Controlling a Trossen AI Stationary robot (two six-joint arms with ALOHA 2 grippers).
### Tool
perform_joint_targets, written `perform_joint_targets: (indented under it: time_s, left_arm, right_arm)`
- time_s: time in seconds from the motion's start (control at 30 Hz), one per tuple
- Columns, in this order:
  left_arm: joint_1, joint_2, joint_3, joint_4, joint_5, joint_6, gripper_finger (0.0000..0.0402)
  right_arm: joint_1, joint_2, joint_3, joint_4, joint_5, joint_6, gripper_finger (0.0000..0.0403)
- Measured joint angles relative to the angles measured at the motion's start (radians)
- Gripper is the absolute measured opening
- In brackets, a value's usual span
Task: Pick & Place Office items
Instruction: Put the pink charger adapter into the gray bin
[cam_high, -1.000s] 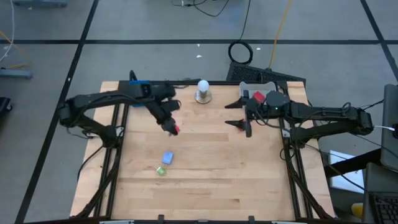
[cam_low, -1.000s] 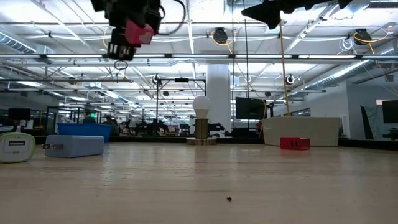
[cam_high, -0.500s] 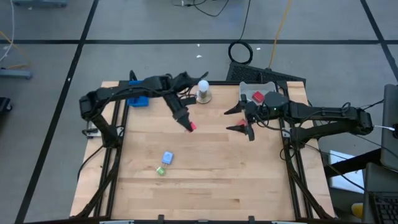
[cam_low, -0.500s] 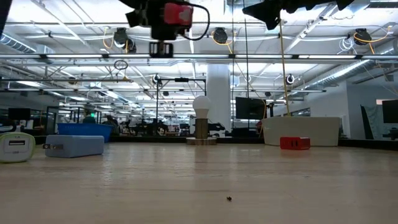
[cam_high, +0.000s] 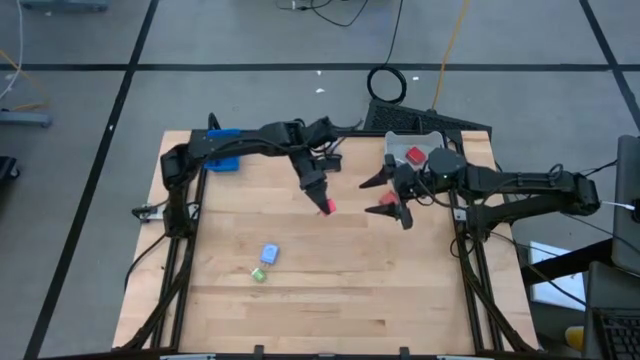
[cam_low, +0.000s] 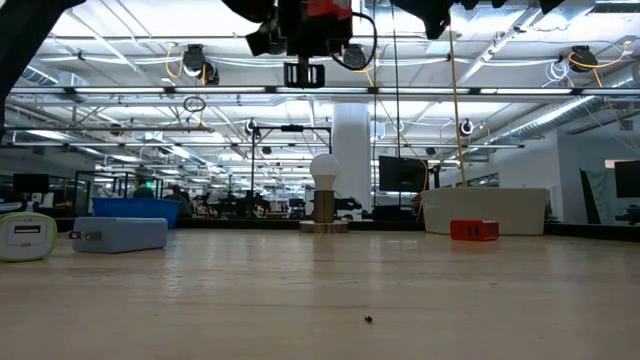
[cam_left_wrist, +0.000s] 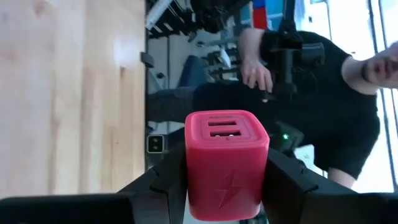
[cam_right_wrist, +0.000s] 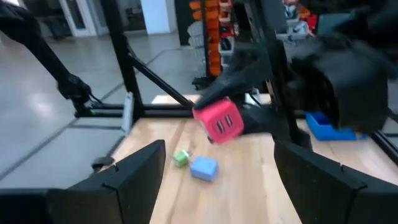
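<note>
The left hand (cam_high: 326, 205) pinched a red block (cam_high: 327, 206) (a small charger cube with two slots and a lightning mark, by the left wrist view) and held it high above the middle of the tabletop (cam_high: 330, 280). The right hand (cam_high: 388, 196) hung just beside it, toward the grey tray (cam_high: 396, 141), its fingers spread and holding nothing.

The work looked to be partly done: another red block (cam_high: 414, 155) already lay in the grey tray, while a light-blue block (cam_high: 269, 254) and a green bit (cam_high: 259, 274) still sat on the wood, well apart from both hands. A handover or a drop into the tray seemed the likely next step.

Compared with a second earlier, the left arm had swung the red block from the tabletop's left part toward the centre, closing on the right hand, which had barely moved.
</note>
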Motion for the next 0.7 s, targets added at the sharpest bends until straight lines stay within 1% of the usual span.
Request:
perform_joint_targets:
  time_s: [0.13,0.2,0.4,0.5,0.7]
  left_arm:
    - [-0.018,0.023,0.019,0.035,0.053,-0.041,0.0152]
    - [-0.025,0.023,0.019,0.089,0.069,-0.087,0.0152]
    - [-0.052,0.023,0.02,0.294,0.118,-0.271,0.0152]
    - [-0.071,0.023,0.02,0.312,0.149,-0.306,0.0152]
    - [-0.104,0.023,0.02,0.313,0.149,-0.307,0.0152]
  right_arm:
    - [0.041,0.014,0.0,0.034,0.0,0.029,0.0295]
    - [0.063,0.031,0.0,0.033,0.001,0.036,0.0295]
    - [0.108,0.09,0.0,0.119,0.006,0.037,0.0295]
    - [0.117,0.102,0.0,0.133,0.007,0.045,0.0295]
    - [0.121,0.105,0.0,0.148,0.031,0.048,0.0295]
